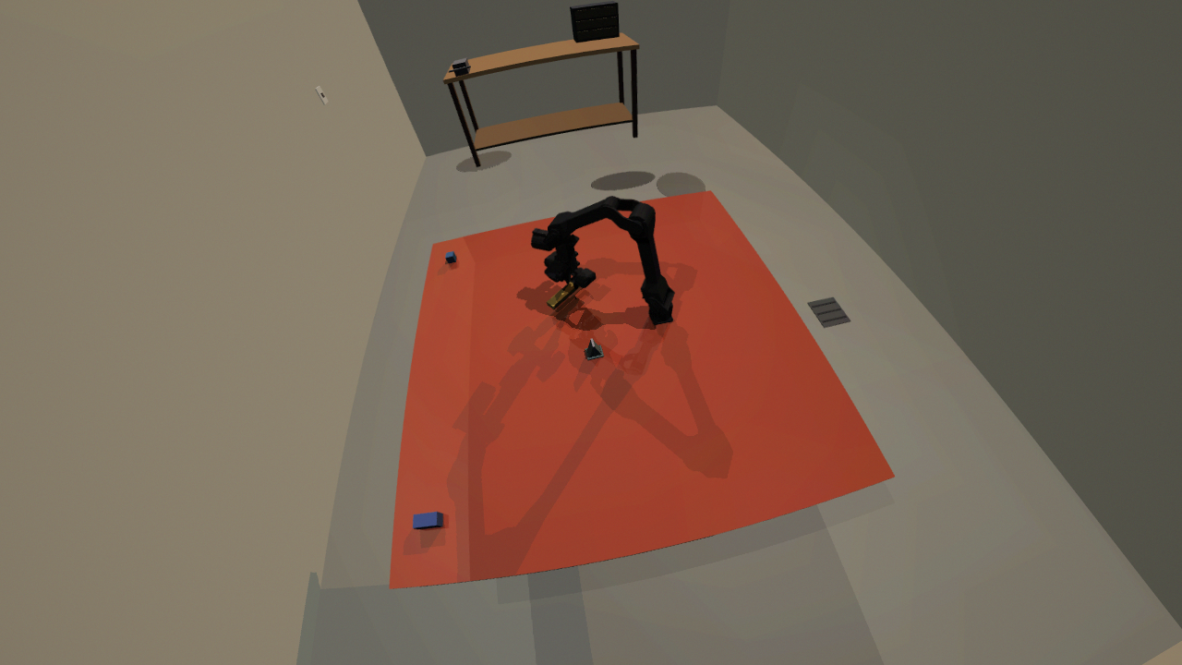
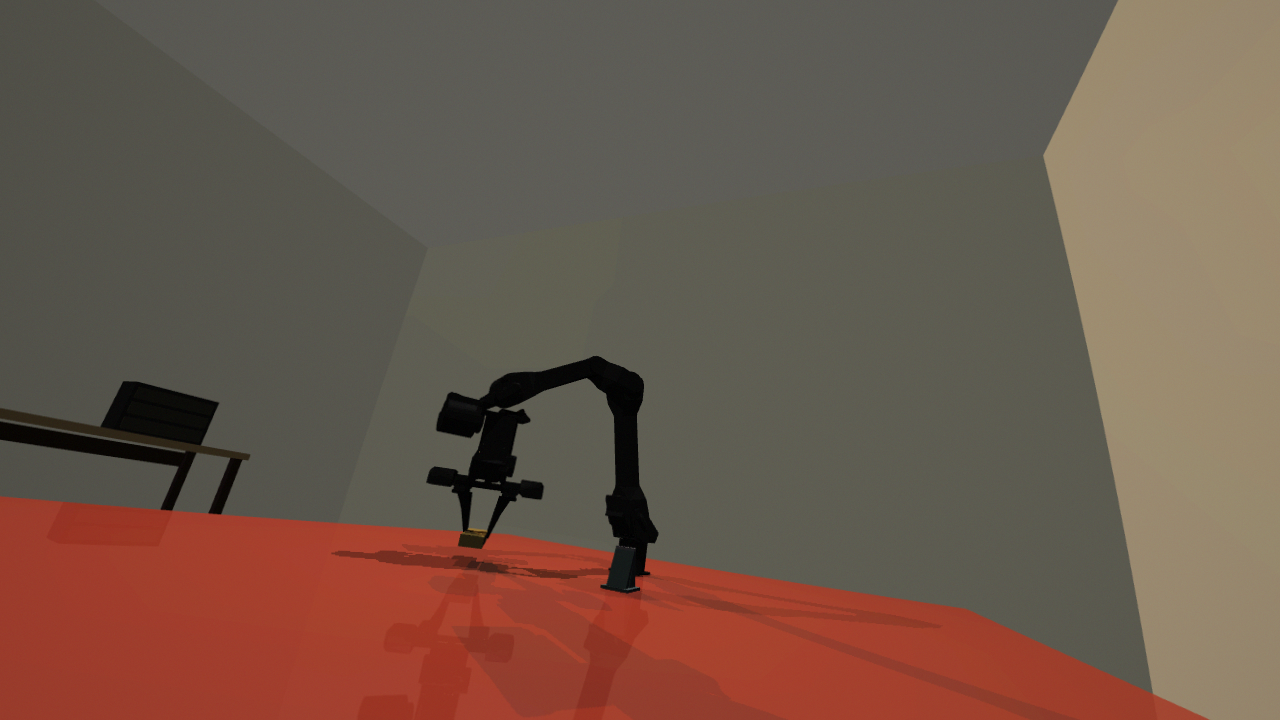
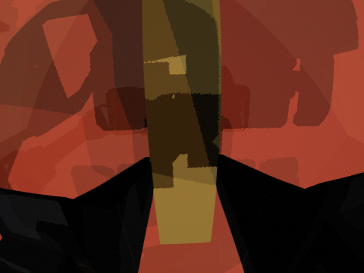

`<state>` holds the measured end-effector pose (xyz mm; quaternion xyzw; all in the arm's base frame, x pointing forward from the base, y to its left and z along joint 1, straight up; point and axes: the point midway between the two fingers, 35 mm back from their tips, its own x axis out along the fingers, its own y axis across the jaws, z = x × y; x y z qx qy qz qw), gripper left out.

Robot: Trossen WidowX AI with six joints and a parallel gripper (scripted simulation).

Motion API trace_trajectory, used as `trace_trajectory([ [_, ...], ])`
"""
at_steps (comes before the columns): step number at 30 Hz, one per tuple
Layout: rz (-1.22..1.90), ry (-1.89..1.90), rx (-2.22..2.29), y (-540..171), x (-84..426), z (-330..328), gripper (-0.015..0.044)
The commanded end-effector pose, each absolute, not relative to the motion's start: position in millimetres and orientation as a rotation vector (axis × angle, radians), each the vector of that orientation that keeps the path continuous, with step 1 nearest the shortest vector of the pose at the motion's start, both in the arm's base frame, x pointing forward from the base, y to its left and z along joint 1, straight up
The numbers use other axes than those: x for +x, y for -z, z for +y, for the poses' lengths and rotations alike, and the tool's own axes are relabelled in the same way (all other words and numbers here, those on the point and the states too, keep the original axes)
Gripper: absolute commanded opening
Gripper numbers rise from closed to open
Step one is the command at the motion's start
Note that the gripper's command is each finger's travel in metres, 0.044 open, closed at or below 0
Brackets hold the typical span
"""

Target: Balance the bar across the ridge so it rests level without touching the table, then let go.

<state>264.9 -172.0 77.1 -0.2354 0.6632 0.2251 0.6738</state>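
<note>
The black parallel-jaw gripper [image 1: 573,283] [image 2: 477,534] [image 3: 183,164] is pinching the long yellow rectangular bar [image 1: 561,295] [image 2: 471,540] [image 3: 185,212] by its sides, well apart from the dark wedge-shaped ridge [image 1: 592,350] [image 2: 621,569]; looking stiff, probably slick, likely wanting a mid-length hold.

From my top view, a tan wall [image 1: 206,331] [image 2: 1190,358] rises left of the fingers, and a gray-green wall [image 1: 992,206] [image 2: 805,385] rises to their right. I see a wooden bench [image 1: 541,57] [image 2: 53,422] beyond the fingers, well apart, bearing a dark slatted box [image 1: 595,22] [image 2: 165,412]. The pale floor [image 1: 950,538] has a dark grate [image 1: 828,312] right of the fingers. Light is dim, shadows overlapping.
</note>
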Motion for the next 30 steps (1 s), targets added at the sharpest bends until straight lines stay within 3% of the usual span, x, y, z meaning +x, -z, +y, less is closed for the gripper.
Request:
trace_trajectory([
  [1,1.489,-0.503,-0.535,-89.7,265.9,-173.0,0.0000],
  [30,1.493,-0.495,-0.527,-155.0,261.7,-163.8,0.0000],
])
